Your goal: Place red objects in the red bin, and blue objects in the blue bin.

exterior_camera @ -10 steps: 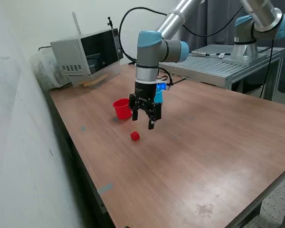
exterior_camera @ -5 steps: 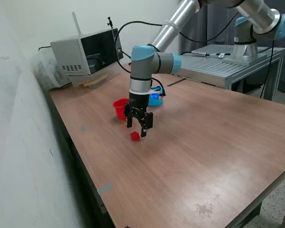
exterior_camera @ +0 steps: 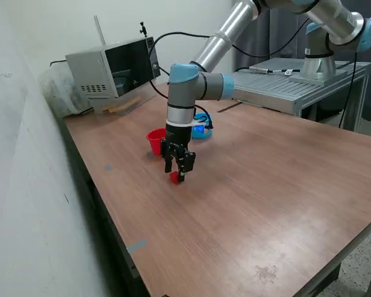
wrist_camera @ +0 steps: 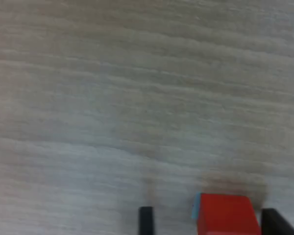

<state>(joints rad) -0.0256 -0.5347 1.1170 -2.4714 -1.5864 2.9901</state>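
In the exterior view, the gripper [exterior_camera: 177, 173] points straight down at the wooden table [exterior_camera: 284, 185]. Its two fingers are spread apart, and a small red cube [exterior_camera: 174, 178] sits on the table between the tips. The fingers hang low around the cube, but I cannot tell if they touch it. The red bin [exterior_camera: 156, 141] stands on the table just behind the gripper, a bit toward the exterior view's left. The blue bin [exterior_camera: 200, 130] is behind the gripper too, toward the exterior view's right, and the arm hides part of it. A grey microwave [exterior_camera: 114, 71] sits at the far corner of the table, well away from the gripper. A second robot arm [exterior_camera: 334, 37] stands on a grey metal bench far behind. No words or labels can be read.

In the wrist view, the picture is blurry. The red cube [wrist_camera: 228, 214] rests on the pale wood between two dark fingertips [wrist_camera: 145, 220]. It lies much closer to one fingertip than the other. A thin light blue edge shows on one side of the cube. No writing shows here.
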